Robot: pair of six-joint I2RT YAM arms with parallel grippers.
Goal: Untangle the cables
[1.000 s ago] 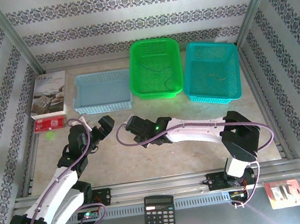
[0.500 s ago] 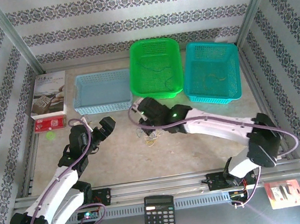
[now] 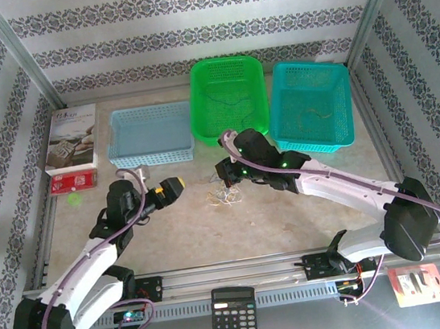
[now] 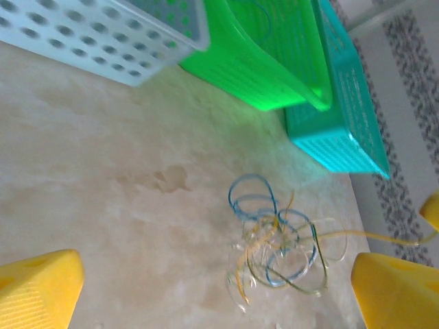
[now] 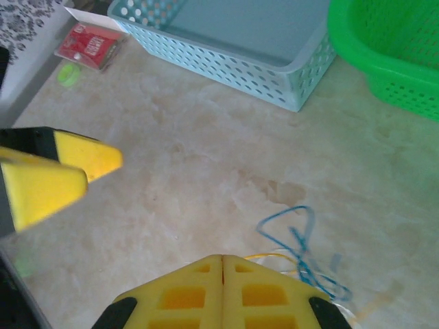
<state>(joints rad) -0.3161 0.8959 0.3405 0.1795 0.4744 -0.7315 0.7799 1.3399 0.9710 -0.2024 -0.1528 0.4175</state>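
Right, the cables (image 4: 278,250) lie in a loose knot of blue, white and tan loops on the bare table (image 3: 173,235), roughly mid-table in the overhead view. At 12 o'clock of the knot, just beside it, is the right gripper (image 5: 223,271), its yellow fingers clenched tight together. One tan strand runs out of the tangle toward those tips, but whether it is pinched there I cannot tell. Over at 9 o'clock, near the wires but apart from them, the left gripper (image 3: 170,189) faces the knot with its jaws spread wide, released.

Further out at 12 o'clock stands the green basket (image 3: 228,98), with the pale blue basket (image 3: 150,135) at 11 and the teal basket (image 3: 312,104) at 1. Well off at 10 o'clock sit a box (image 3: 70,135) and a red packet (image 3: 72,181) by the table's left side. Down at 6 o'clock, a calculator (image 3: 234,315) rests on the front rail.
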